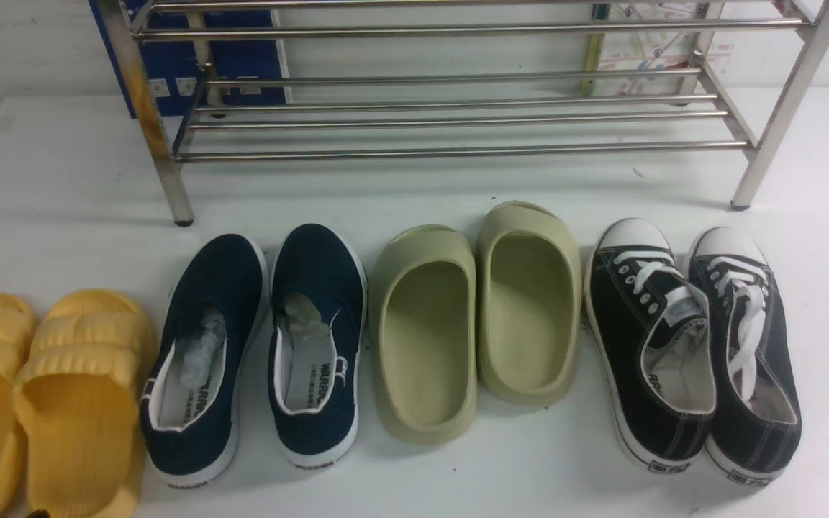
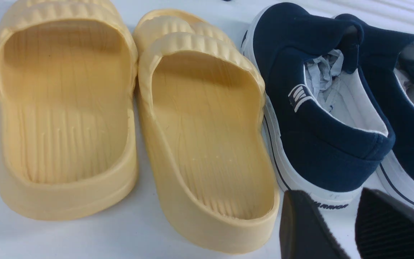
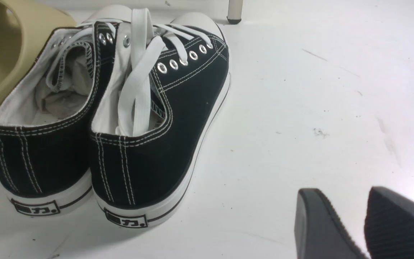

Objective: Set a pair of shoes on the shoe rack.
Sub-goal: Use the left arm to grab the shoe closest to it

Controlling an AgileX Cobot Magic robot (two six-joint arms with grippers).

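The left jaws are a little apart and hold nothing, just by the heel of one of the navy shoes (image 2: 318, 151). The right jaws are a little apart and empty too, over the white worktop (image 3: 318, 90) near the black sneakers (image 3: 192, 108). The navy shoes (image 1: 317, 277) sit side by side on the worktop, between the yellow slides (image 1: 76, 381) and the green slides (image 1: 422, 345). Behind them stands the shiny shoe rack (image 1: 458, 151).

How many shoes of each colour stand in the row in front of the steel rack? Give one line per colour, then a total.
yellow slides: 2
navy slip-on sneakers: 2
olive-green slides: 2
black lace-up sneakers: 2
Total: 8 shoes, making 4 pairs
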